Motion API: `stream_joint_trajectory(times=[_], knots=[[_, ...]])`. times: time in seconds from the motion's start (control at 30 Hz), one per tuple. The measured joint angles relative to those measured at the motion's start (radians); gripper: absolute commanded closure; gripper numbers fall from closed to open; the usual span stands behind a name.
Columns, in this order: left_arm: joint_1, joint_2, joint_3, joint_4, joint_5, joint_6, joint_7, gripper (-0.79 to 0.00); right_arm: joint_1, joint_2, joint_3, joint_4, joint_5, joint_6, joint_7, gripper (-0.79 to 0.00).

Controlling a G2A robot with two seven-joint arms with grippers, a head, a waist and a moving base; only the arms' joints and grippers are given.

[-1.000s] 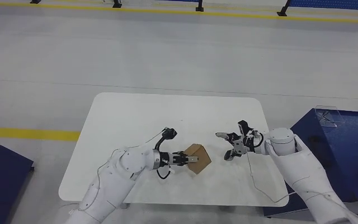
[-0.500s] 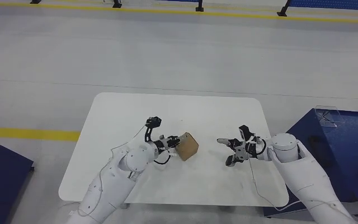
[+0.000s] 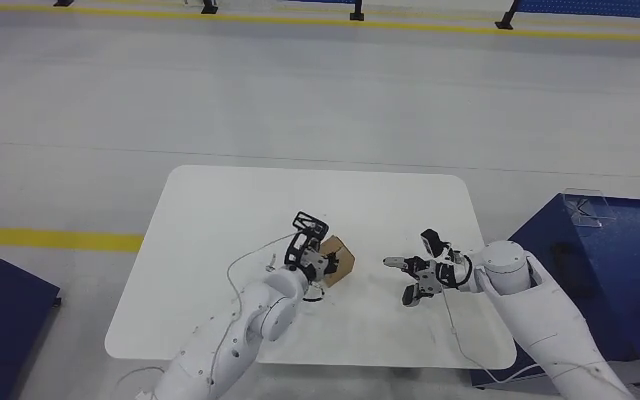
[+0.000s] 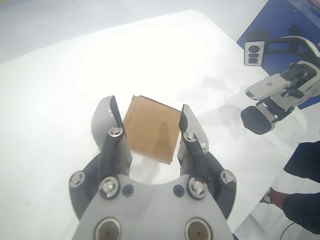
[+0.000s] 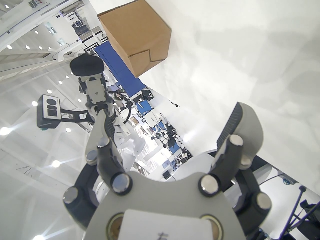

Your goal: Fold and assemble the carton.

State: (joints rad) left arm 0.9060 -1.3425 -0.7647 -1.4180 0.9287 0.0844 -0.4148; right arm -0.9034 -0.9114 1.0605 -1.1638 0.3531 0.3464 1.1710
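the carton [image 3: 336, 262] sits on the table [image 3: 220, 220] near its middle. it is close to a cube, so you get no real long axis, and it has one upright edge turned toward your right claw [image 3: 400, 280] and a tucked-flap face on its side. your left claw [image 4: 149, 106] is above it, about half open and closing, probably to square it, though the pads are clear of it. the right claw hangs near, open and empty.
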Motion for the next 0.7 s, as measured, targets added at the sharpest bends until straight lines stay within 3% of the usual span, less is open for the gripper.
stream_joint_trajectory(times=[0.5,0.7], knots=[[-0.080,-0.054,0.050,0.149,-0.040,-0.001,-0.080,0.000,0.000,0.000,0.000,0.000,0.000,0.000,0.000,-0.785],[-0.054,-0.055,0.029,0.109,-0.018,-0.034,-0.002,0.000,0.000,0.000,0.000,0.000,0.000,0.000,0.000,-0.785]])
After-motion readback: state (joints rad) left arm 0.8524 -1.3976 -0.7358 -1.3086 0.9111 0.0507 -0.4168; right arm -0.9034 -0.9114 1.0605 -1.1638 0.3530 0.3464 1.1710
